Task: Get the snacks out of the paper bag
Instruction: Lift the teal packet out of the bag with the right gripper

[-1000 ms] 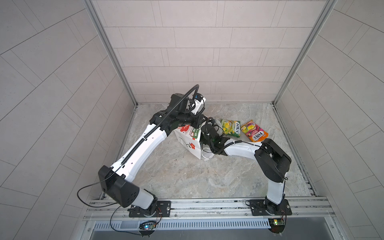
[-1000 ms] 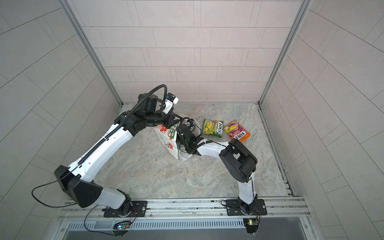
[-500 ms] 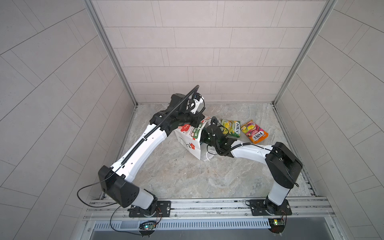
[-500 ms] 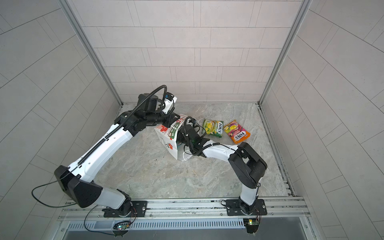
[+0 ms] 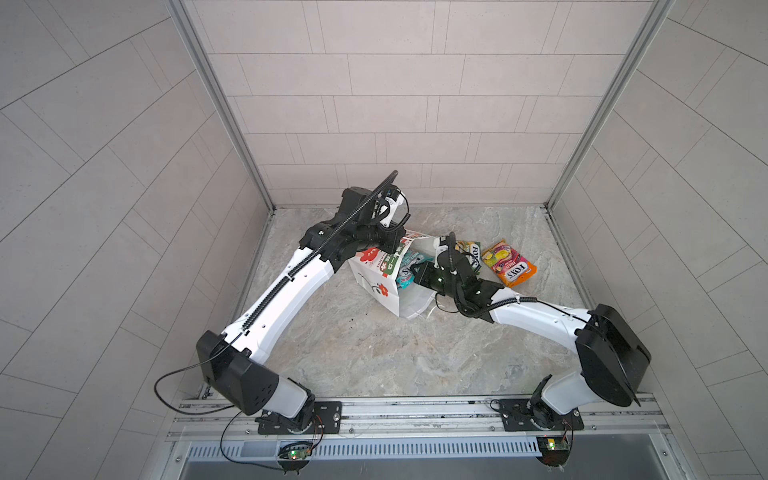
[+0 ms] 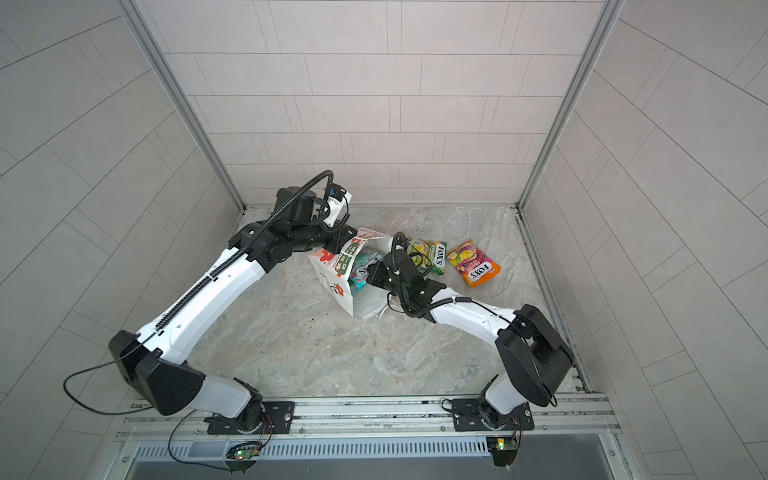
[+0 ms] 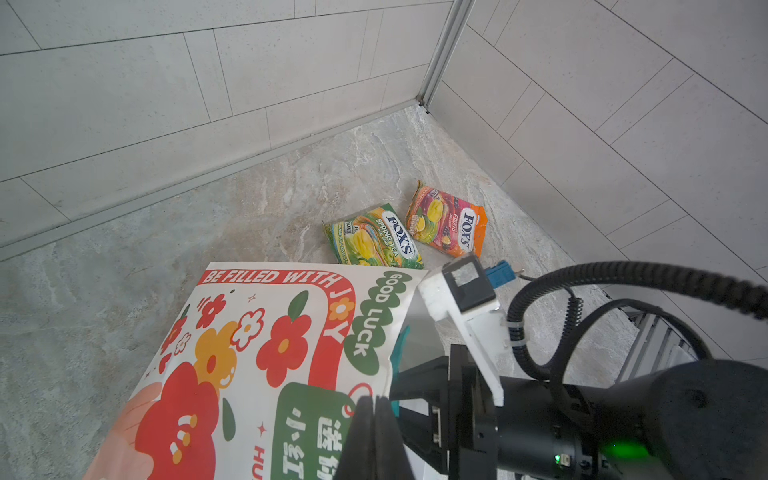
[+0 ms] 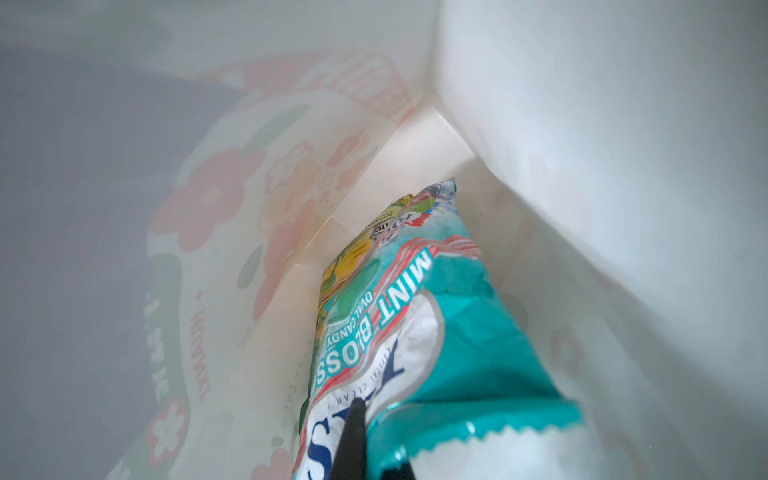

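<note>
My right gripper: matt black. Teal pouch: glossy, crinkled film. Paper bag: matt, smooth. Floor: mottled stone.

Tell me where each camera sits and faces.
Top views: overhead from the front, looking down on left arm, right arm, bag and floor.
Left wrist: behind the left gripper, shut on the bag's rim, facing green pouch and orange pouch; right arm shows.
Right wrist: inside the bag, right gripper pinching the teal pouch.
Shared: top and left wrist views show both outside pouches.
</note>
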`<state>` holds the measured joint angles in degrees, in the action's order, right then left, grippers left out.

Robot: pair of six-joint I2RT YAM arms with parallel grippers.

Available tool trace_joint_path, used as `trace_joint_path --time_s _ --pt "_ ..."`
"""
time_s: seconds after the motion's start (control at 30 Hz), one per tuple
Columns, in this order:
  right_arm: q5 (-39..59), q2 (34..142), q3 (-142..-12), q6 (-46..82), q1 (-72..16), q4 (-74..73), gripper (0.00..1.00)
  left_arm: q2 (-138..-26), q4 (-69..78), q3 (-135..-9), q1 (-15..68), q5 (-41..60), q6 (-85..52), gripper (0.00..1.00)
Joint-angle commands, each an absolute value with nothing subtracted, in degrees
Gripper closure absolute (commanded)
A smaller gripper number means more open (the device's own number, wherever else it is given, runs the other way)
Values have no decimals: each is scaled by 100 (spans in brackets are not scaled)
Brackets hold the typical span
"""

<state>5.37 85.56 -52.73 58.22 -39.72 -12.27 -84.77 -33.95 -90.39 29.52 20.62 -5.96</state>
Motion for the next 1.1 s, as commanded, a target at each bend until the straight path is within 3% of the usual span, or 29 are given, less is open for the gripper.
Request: trace_joint_path --time_s 0.0,0.6,1.07 --pt "804 8198 -5186 5702 -3878 -1411 100 -8394 -3437 -8991 2893 1925 -558 100" --pt "1904 6444 -5490 4677 -3784 -124 100 -8420 -3437 -8974 2883 1793 -587 100" --pt "518 4758 -6150 3164 -3172 2667 100 -8475 -3504 -8991 2875 1930 -522 100"
